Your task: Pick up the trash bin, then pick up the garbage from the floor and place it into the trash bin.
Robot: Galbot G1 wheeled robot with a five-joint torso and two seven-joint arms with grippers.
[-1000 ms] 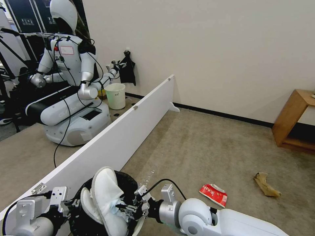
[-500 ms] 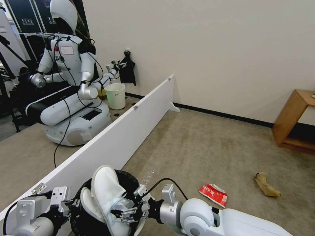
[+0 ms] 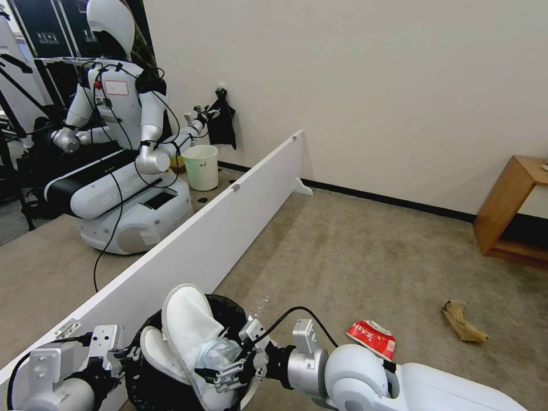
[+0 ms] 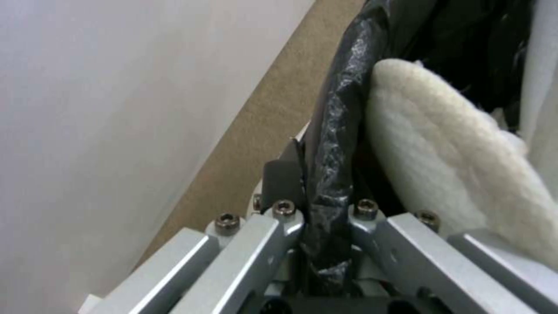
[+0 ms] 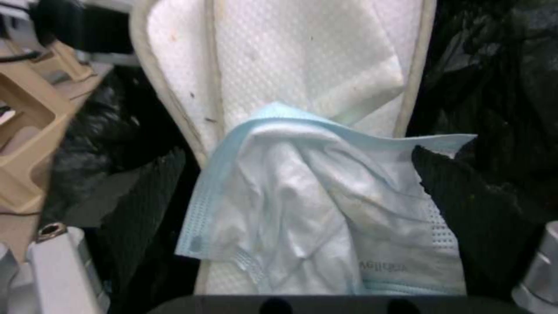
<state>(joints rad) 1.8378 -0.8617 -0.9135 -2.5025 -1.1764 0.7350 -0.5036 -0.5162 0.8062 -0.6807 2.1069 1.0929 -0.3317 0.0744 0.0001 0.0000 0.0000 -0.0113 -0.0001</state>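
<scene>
At the bottom left of the head view, my left gripper (image 3: pixel 123 357) is shut on the rim of the trash bin (image 3: pixel 227 313), a round bin lined with a black bag. Seen from the left wrist, the left gripper (image 4: pixel 322 209) pinches the black bag rim (image 4: pixel 343 109). Two white slippers (image 3: pixel 191 325) stand upright inside it. My right gripper (image 3: pixel 225 374) hovers open over the bin. A pale blue face mask (image 5: pixel 314 209) lies against the slipper sole (image 5: pixel 302 65) between its spread fingers (image 5: pixel 459 205). More garbage, a red packet (image 3: pixel 371 338) and a brown paper bag (image 3: pixel 462 321), lies on the carpet floor (image 3: pixel 354 257).
A long white partition board (image 3: pixel 228 228) runs along the left of the bin. Behind it stand another robot (image 3: pixel 120 142) and a pale bucket (image 3: pixel 201 166). A wooden shelf (image 3: pixel 514 211) stands against the wall at the right. Open carpet lies ahead.
My right gripper has opened and drawn back slightly over the bin, leaving the blue mask against the slipper. The left gripper and bin have stayed put.
</scene>
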